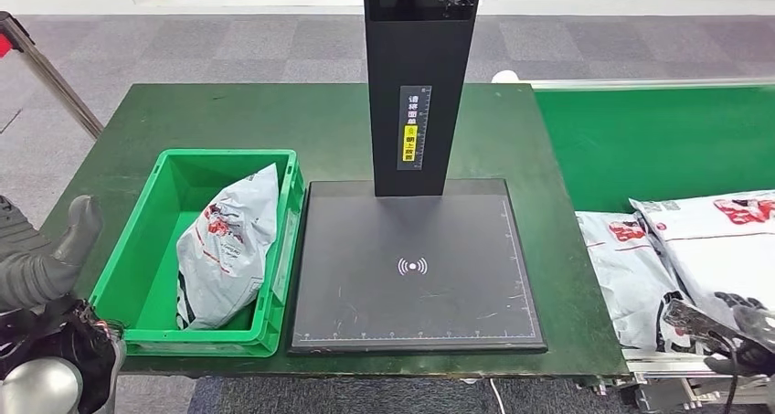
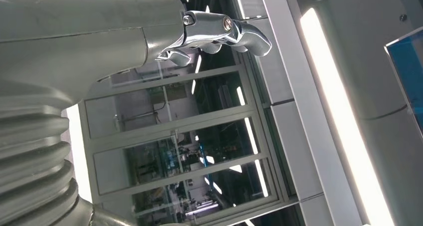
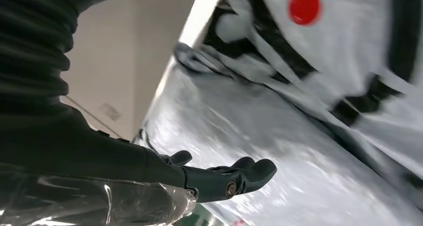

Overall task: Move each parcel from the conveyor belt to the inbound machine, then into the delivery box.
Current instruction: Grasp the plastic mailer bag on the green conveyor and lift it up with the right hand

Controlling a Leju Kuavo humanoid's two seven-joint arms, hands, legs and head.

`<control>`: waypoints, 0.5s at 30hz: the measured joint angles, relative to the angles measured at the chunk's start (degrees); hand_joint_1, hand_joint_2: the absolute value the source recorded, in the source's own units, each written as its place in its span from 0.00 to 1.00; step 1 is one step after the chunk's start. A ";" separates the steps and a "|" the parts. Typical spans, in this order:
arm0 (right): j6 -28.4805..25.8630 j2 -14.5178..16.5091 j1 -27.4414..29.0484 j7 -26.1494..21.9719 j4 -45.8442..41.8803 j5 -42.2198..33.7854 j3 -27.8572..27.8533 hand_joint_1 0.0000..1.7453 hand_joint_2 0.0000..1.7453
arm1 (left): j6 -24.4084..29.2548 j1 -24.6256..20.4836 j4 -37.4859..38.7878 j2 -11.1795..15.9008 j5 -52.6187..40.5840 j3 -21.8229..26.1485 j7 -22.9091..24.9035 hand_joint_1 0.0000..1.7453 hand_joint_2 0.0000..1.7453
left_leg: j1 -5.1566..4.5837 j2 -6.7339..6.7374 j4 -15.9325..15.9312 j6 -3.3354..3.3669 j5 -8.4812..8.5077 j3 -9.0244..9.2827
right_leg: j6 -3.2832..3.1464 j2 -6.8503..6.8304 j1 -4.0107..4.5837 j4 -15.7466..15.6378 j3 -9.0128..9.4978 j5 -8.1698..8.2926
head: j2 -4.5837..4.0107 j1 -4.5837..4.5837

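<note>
meanwhile the right hand [image 1: 745,332] sat low at the near right corner of the head view, over the near edge of the grey parcels on the conveyor belt [image 1: 658,144]. in the right wrist view its dark fingers [image 3: 239,175] were spread just above a shiny grey parcel [image 3: 279,151], holding nothing; whether the fingertips touched the plastic was hard to say, since that picture was blurred. two parcels lay on the belt side by side: the nearer parcel [image 1: 631,272] against the belt's left edge, and a larger one [image 1: 722,245] overlapping it on the right, both with red and black print.

the left hand [image 1: 50,259] was raised beside the near left corner of the delivery box [image 1: 137,277], its grey thumb pointing up. in the left wrist view its metal fingers [image 2: 224,34] were curled loosely with nothing in them, and the camera looked up at ceiling lights and glass partitions.

one parcel [image 1: 228,249] already lay inside the green delivery box, leaning against its right wall. the inbound machine [image 1: 416,268], a black flat pad with a white wireless mark and a tall black post, stood between the box and the belt on the green table [image 1: 302,122].
</note>
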 joint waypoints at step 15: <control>-2.73 -3.88 -2.33 4.98 -4.11 -10.34 16.19 0.00 1.00 | -0.60 -0.81 0.75 0.02 0.02 0.04 0.03 0.00 1.00 | 0.00 -0.04 0.01 0.00 0.01 0.01 | 0.00 -0.03 0.01 0.01 0.00 0.01 | 0.00 0.00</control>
